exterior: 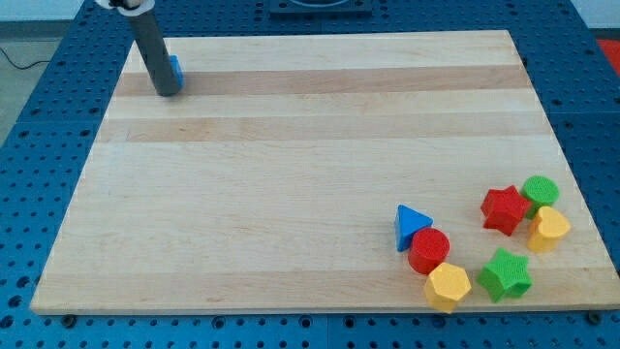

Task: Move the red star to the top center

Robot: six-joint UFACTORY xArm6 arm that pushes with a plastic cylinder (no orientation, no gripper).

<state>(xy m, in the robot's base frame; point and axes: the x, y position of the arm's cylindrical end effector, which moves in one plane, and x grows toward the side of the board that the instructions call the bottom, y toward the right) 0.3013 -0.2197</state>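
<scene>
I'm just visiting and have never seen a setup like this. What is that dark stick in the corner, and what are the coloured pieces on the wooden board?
The dark stick is the end of a robot arm. It has no hand and holds nothing; my tip only pushes blocks along the wooden board. One camera looks down at the board. My tip sits at the view's top left, touching or just in front of a small blue block, partly hidden. The rest cluster at the bottom right: a blue triangle, red cylinder, yellow hexagon, green star, red star, green cylinder and another yellow block.
</scene>
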